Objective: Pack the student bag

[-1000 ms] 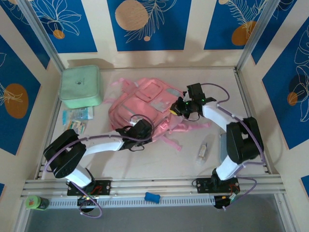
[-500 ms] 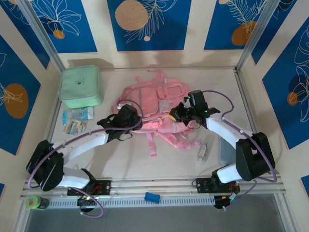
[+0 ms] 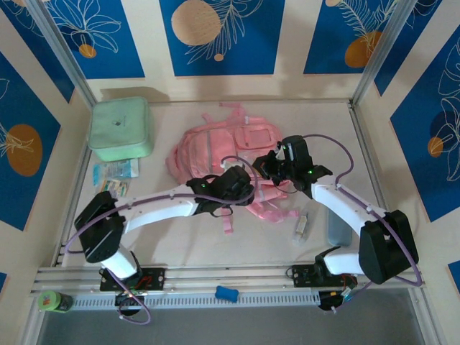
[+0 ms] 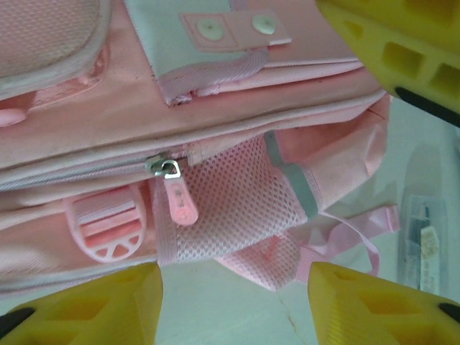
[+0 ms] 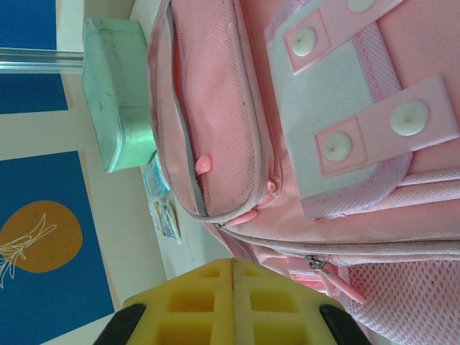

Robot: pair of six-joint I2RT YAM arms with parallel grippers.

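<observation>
The pink backpack [image 3: 228,147] lies flat in the middle of the table [image 3: 180,237], its straps trailing toward the near edge. The left gripper [image 3: 241,185] hangs over the backpack's near side with its yellow fingers [image 4: 83,302] spread wide and nothing between them. In the left wrist view, a zipper pull [image 4: 177,195] sits just beyond those fingers, beside a mesh side pocket [image 4: 233,205] and a round pink buckle [image 4: 108,230].

The right gripper [image 5: 233,298] is closed, its two yellow fingers pressed flat together with nothing visible between them. It sits at the backpack's right edge, close to the left gripper. Its wrist view looks along the front of the backpack, across a pale panel [image 5: 327,100] crossed by pink straps with round snaps.

A mint green case [image 3: 120,128] sits at the far left corner of the table, apart from the backpack. Two small packets [image 3: 115,178] lie just in front of it. To the right of the straps lies a small clear item [image 3: 302,226], and beside that a flat grey-blue object [image 3: 334,231], partly hidden by the right arm. A blue piece [image 3: 226,292] rests on the rail at the near edge, and a green roll [image 3: 52,300] sits at its left end.
</observation>
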